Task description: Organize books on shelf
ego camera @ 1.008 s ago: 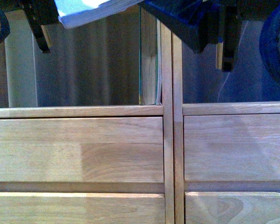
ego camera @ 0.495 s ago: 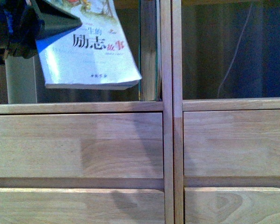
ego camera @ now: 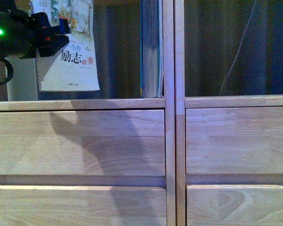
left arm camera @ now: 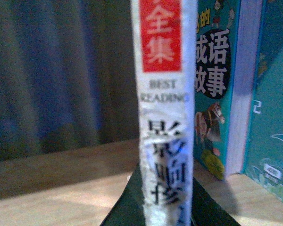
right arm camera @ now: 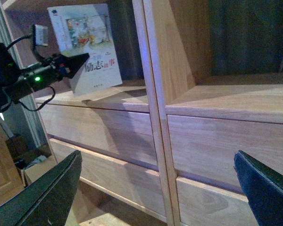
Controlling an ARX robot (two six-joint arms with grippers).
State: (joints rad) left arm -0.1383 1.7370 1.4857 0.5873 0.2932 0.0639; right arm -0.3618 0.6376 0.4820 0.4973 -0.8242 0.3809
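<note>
Front view: plain drawer fronts (ego camera: pixel 80 141) fill the lower frame, shut. Upper left, left gripper (ego camera: pixel 59 40) pinches white paperback (ego camera: pixel 73 63) upright in shelf (ego camera: pixel 170 117) left compartment. Teal book (ego camera: pixel 151 52) stands against the divider, apart from it. Right wrist view: right gripper (right arm camera: pixel 156 157) fingers spread wide.

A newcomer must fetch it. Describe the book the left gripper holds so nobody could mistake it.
Find the light-wood shelf with its vertical double divider. In the open compartment left of it, the left gripper clamps a thin white paperback. Unlike the teal book against the divider, it shows a dark-and-red Chinese title.
</note>
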